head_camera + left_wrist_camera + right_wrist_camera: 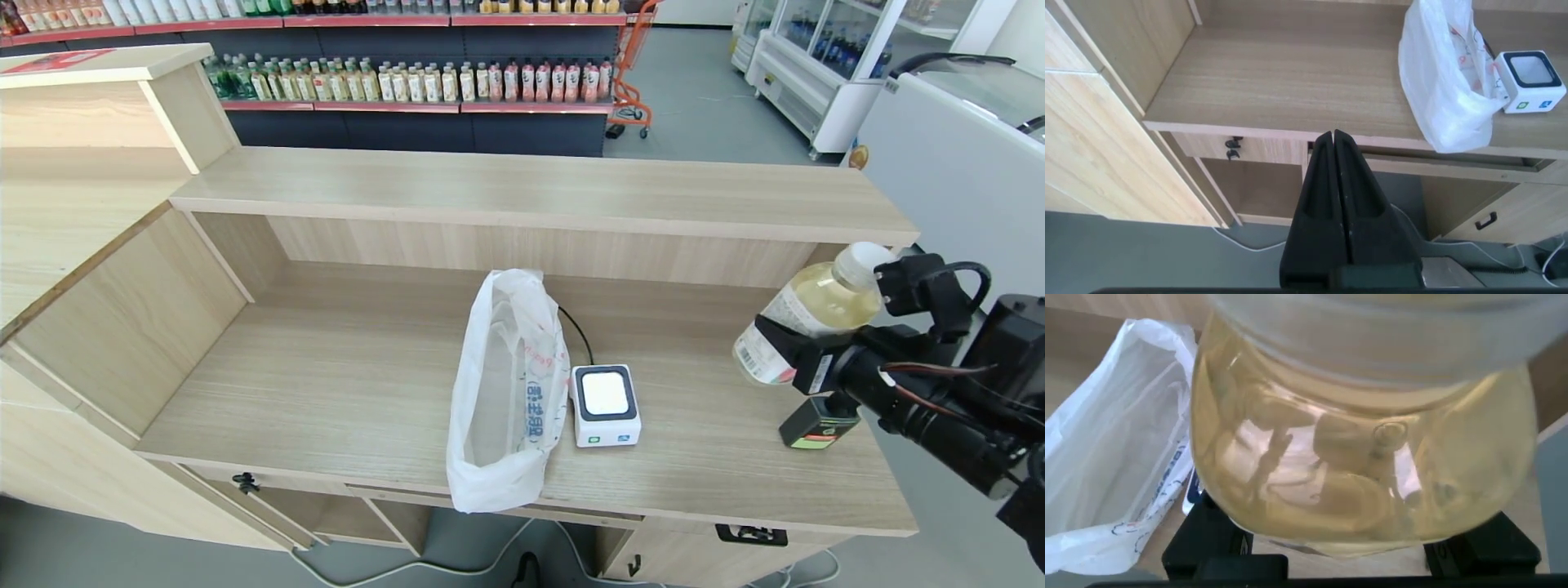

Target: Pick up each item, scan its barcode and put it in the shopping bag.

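Note:
My right gripper [808, 339] is shut on a clear bottle [804, 314] of pale yellow drink with a white cap, held tilted above the counter's right end. In the right wrist view the bottle [1372, 441] is pressed close between the black fingers [1208, 551]. The white shopping bag [506, 392] lies open on the counter's middle, its mouth facing up. The white barcode scanner [605, 404] sits just right of the bag. My left gripper [1335, 184] hangs shut below and in front of the counter's front edge, holding nothing.
A small dark box [816, 425] with a red and green label is part of my right gripper. A raised shelf [539, 192] runs along the counter's back, and a side wall [139, 318] closes its left. A black cable [576, 331] runs behind the scanner.

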Controlling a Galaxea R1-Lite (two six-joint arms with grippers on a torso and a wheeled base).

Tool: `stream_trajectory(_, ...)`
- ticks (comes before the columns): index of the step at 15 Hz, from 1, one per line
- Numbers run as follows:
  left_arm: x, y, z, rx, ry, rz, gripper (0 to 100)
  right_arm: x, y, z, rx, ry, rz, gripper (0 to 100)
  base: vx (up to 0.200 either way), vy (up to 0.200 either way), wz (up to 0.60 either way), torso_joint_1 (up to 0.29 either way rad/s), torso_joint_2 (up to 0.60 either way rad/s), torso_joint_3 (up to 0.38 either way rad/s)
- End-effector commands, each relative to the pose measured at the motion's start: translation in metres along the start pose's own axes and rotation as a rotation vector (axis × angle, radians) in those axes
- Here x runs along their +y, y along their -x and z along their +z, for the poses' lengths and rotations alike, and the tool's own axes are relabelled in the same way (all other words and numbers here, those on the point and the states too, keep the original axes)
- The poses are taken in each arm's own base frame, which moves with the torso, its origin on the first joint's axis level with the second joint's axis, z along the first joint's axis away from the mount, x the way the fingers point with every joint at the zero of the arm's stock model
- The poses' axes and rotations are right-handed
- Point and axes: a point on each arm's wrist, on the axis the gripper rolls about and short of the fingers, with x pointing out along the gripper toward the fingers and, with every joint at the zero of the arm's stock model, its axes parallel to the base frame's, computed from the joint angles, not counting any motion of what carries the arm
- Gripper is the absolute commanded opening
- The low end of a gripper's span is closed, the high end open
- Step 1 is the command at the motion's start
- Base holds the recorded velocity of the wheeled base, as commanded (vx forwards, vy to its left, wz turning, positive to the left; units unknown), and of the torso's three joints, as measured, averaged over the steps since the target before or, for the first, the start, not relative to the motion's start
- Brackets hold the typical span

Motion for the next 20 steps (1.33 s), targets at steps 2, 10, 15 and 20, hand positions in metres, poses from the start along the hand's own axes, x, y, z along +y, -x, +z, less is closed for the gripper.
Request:
stream_trajectory(2,0.0,0.0,0.0,0.002,0.0,0.0,0,-0.001,0.021,0.002,-0.007,0.0,-0.024,0,0.0,0.0,0.0,0.0,0.0,0.0)
stream_trajectory(10,0.0,0.0,0.0,-0.001,0.0,0.0,0,0.022,0.019,0.001,0.0,-0.032,0.081,0,0.0,0.175,0.0,0.005,0.0,0.003)
stream_trajectory(15,0.0,0.0,0.0,0.0,0.0,0.0,0,0.047,-0.006,-0.022,0.085,-0.019,0.158,0,0.0,0.16,0.0,-0.001,0.0,0.003)
stream_trajectory(20,0.0,0.0,0.0,0.0,0.001,0.0,0,0.059,-0.048,-0.062,0.14,-0.01,0.157,0,0.0,0.0,0.0,0.0,0.0,0.0)
